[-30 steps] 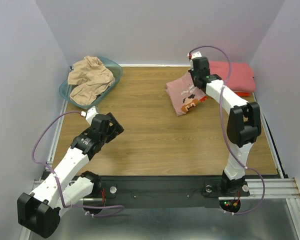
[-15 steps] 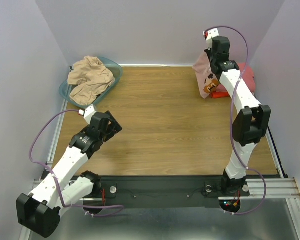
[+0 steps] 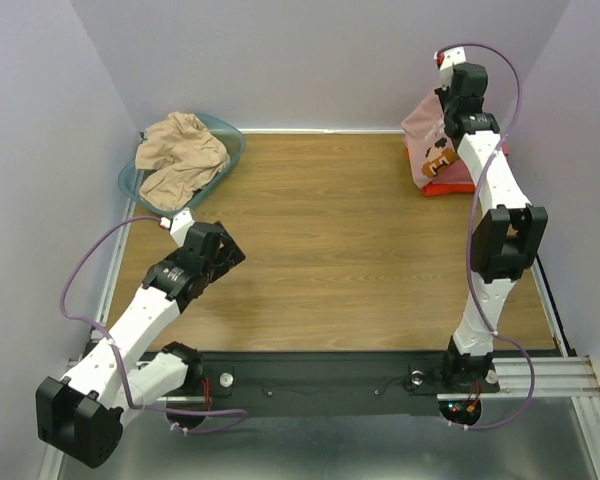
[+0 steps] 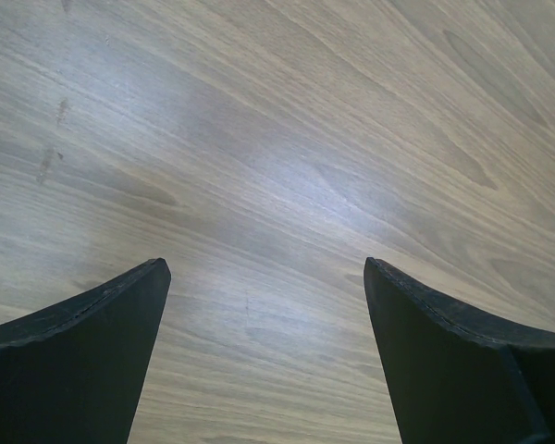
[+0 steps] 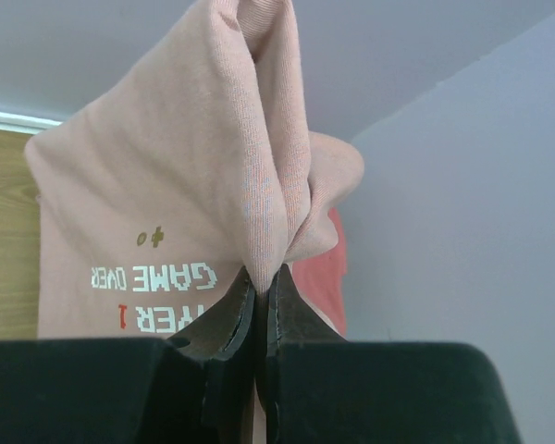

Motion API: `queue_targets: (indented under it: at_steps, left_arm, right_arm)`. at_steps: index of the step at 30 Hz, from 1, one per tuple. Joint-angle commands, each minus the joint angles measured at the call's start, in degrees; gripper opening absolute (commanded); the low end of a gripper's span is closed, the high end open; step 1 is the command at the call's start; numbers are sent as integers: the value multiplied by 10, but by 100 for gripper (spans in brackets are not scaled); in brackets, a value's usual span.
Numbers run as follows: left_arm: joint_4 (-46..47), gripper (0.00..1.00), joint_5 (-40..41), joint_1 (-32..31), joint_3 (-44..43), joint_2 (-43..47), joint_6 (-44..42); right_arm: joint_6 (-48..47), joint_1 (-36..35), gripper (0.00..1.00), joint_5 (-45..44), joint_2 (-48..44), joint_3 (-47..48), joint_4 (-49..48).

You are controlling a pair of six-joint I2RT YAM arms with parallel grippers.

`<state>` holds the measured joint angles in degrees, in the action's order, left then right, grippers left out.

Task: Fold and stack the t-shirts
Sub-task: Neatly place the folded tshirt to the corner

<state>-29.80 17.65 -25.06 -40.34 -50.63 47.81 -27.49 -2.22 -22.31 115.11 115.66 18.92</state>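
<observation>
From the clamped right end effector hangs the dusty pink t-shirt.

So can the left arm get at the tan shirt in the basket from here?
Probably yes: the left gripper is open over bare table, and nothing lies between it and the tan shirt heaped in the basket.

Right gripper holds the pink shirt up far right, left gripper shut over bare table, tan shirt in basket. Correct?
No: the left gripper is open, jaws wide apart over bare table, per the left wrist view. The right gripper does hold the pink shirt up, tan shirt in the basket.
</observation>
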Motion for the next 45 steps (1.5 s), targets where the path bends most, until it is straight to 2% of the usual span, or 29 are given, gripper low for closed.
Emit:
queue_targets:
  at_steps: [1,6,10,14,16,17,18,21,26,33,34,37,38,40,41,42,43,44,45]
  left_arm:
    - [7,98,15,1,-26,-8,-10]
    - [4,98,20,1,-30,-17,-10]
    - [1,98,22,3,-38,-27,-10]
    - [0,98,25,4,-47,-37,-9]
    - [3,98,23,4,-48,-44,-9]
    - [5,98,21,4,-49,-45,-8]
    - [6,98,20,4,-50,-48,-8]
    - [4,98,12,4,-55,-59,-10]
    - [0,98,9,4,-51,-52,-11]
    - [28,98,-16,4,-29,-23,-25]
    - [33,98,-27,4,-26,-20,-29]
    - [52,99,-40,4,-12,-14,-33]
    - [60,99,-54,4,-8,-12,-34]
    - [76,99,-71,4,0,-15,-39]
    - [81,98,-81,4,2,-16,-40]
    - [88,99,-82,4,7,-18,-40]
    - [89,99,-84,4,9,-19,-41]
    - [90,98,-83,4,11,-20,-41]
    - [90,98,-83,4,11,-19,-41]
  right_arm:
    - [16,20,0,3,31,47,-35]
    - [46,77,0,14,78,86,-35]
    - [51,112,0,-27,144,143,-35]
    - [80,137,1,-20,172,150,-36]
    - [78,140,17,-7,177,137,-35]
    - [77,140,52,-6,184,135,-35]
    - [79,140,68,-7,188,136,-36]
    - [96,142,100,-42,206,151,-35]
    - [138,140,100,-35,178,146,-34]
    - [249,124,100,54,-15,6,-31]
    - [284,115,100,67,-75,-51,-31]
    - [340,97,100,112,-161,-143,-31]
    - [358,73,100,123,-219,-206,-31]
    - [385,37,100,93,-273,-278,-30]
    - [405,2,100,78,-304,-352,-30]
    - [423,-23,100,77,-359,-391,-29]
    - [445,-24,100,77,-393,-428,-29]
    - [486,-34,100,102,-447,-509,-29]
    - [508,-38,100,114,-447,-544,-29]
